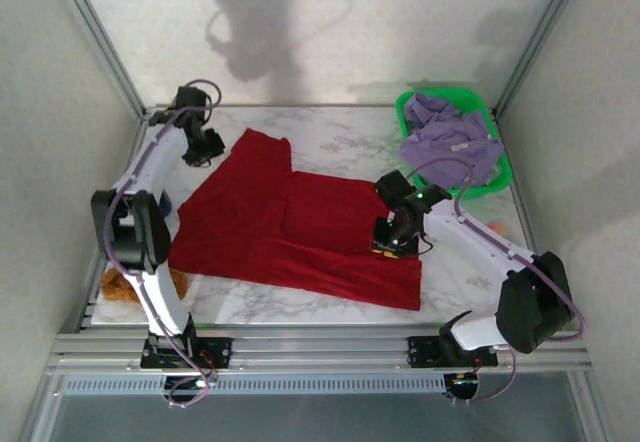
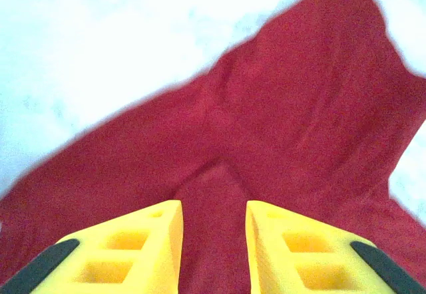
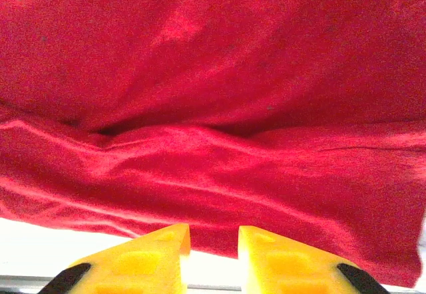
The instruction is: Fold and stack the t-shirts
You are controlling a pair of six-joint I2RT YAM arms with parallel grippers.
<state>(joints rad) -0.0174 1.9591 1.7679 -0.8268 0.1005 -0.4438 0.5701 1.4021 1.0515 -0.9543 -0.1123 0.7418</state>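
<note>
1. I see the red t-shirt [image 1: 290, 232] spread out on the marble table [image 1: 340, 137], lying roughly in the middle, with one sleeve pointing to the far left.
2. The lavender t-shirt [image 1: 450, 137] sits crumpled in the green basket [image 1: 405, 122] at the far right corner, apart from the red one.
3. The left fingers [image 1: 210, 150] are at the far left, just beside the sleeve's far edge.
4. On the left wrist camera these fingers [image 2: 146, 241] stand slightly parted. Red cloth lies below the gap and nothing is pinched between them.
5. The right fingers [image 1: 392, 244] hover over the right part of the red t-shirt, near its front hem.
6. On the right wrist camera those fingers [image 3: 153, 254] are also a little apart. I can see the hem and a strip of white table through the gap, and they have hold of nothing.
7. A ridge of wrinkled cloth runs across the shirt just beyond the right fingers.
8. A fuzzy orange-brown lump [image 1: 118, 284] rests at the near left edge of the table, beside the left arm.
</note>
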